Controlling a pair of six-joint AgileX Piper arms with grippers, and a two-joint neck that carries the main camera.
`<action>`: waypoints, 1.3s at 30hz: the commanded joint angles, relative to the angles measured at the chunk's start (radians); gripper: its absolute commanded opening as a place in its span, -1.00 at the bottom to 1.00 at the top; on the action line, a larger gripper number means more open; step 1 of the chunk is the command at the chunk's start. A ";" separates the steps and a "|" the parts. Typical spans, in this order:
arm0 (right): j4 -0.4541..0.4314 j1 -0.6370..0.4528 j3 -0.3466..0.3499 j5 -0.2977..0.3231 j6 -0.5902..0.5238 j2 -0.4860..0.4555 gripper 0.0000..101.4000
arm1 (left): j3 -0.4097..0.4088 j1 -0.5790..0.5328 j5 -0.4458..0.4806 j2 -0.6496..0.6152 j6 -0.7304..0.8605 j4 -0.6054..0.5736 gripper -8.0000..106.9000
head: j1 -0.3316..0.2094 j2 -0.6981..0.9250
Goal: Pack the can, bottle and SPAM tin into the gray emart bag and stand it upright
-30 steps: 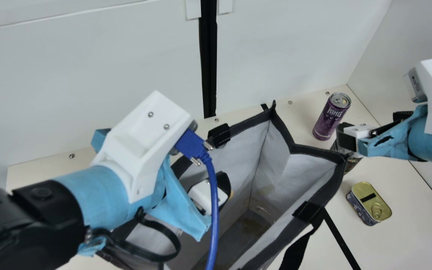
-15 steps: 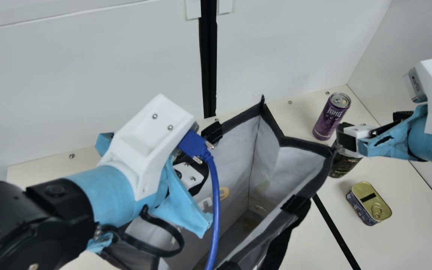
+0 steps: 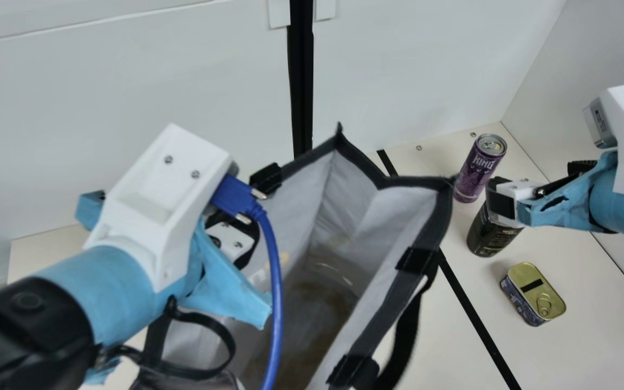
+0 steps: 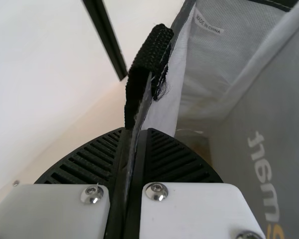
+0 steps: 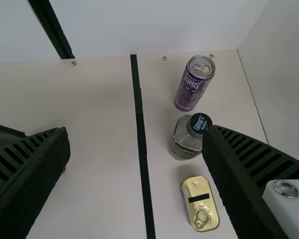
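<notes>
"How are the left jaws placed?"

"The rim of the gray emart bag (image 3: pixel 415 208) is pinched between the ribbed fingers (image 4: pixel 97 159) of the left gripper (image 3: pixel 231 241); in the left wrist view, black webbing (image 4: pixel 149 55) is seen folded over the rim, just beyond the fingertips."

"And the bag itself?"

"Its mouth is held open, edged in black; its gray lining is exposed to the main view; a black handle (image 3: pixel 407 336) is hung along the outside of one wall."

"What is gripped by the right gripper (image 3: pixel 501 203)?"

"Nothing is gripped; its jaws are spread wide, as is shown in the right wrist view; in the main view the bottle (image 3: pixel 491 238) is partly covered by it."

"Where are the goods found?"

"All are set on the cream table (image 3: pixel 588 336), outside the bag and to one side of the black strip (image 3: pixel 485 330); the purple can (image 3: pixel 477 173) is stood upright near the back wall (image 3: pixel 409 70); the black-capped bottle is placed upright between can and tin; the SPAM tin (image 3: pixel 534 292) is laid flat, its gold lid and pull ring turned up."
</notes>
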 commanded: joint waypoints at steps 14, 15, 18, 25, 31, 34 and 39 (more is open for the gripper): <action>0.000 0.000 0.000 0.000 0.000 0.000 0.87 | 0.082 0.004 -0.002 -0.081 -0.137 0.271 -1.00 | -0.023 -0.002; 0.000 0.000 0.000 0.000 0.000 0.000 0.87 | 0.090 0.005 -0.002 -0.086 -0.146 0.289 -1.00 | -0.023 -0.002; 0.000 0.000 0.000 0.000 0.000 0.000 0.87 | 0.120 0.009 -0.002 -0.100 -0.179 0.352 -1.00 | -0.023 -0.002; 0.000 0.000 0.000 0.000 0.000 0.000 0.87 | 0.192 0.019 -0.002 -0.126 -0.262 0.508 -1.00 | -0.023 -0.002; 0.000 0.000 0.000 0.000 0.000 0.000 0.87 | 0.241 0.019 -0.002 -0.139 -0.309 0.637 -1.00 | -0.023 -0.002; 0.000 0.000 0.000 0.000 0.000 0.000 0.87 | 0.257 0.014 -0.002 -0.143 -0.321 0.694 -1.00 | -0.023 -0.002; 0.000 0.000 0.000 0.000 0.000 0.000 0.87 | 0.274 -0.009 -0.002 -0.141 -0.320 0.782 -1.00 | -0.023 -0.002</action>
